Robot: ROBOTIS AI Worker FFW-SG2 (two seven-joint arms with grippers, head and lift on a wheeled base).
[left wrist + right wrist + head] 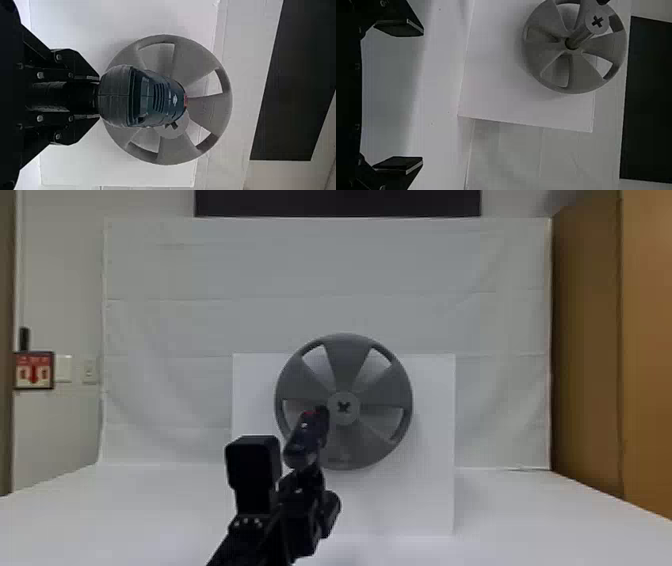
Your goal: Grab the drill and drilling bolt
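The left gripper (301, 481) has its jaws clamped on the handle of the drill (302, 445), above the desk (520, 515). In the head view, the drill's front end points toward the bolt (343, 407); contact cannot be determined. The bolt projects from the centre of the upright grey wheel (345, 360), before a white panel (434, 440). The right gripper (422, 97) has its jaws wide apart.

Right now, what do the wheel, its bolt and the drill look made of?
Wheel: matte grey plastic, probably; even colour, no metallic glint.
Bolt: same dull grey, plastic or coated metal, can't tell.
Drill: likely hard blue-green plastic, faint sheen, moulded vent slots; dark grey rear cap, plastic or rubber.
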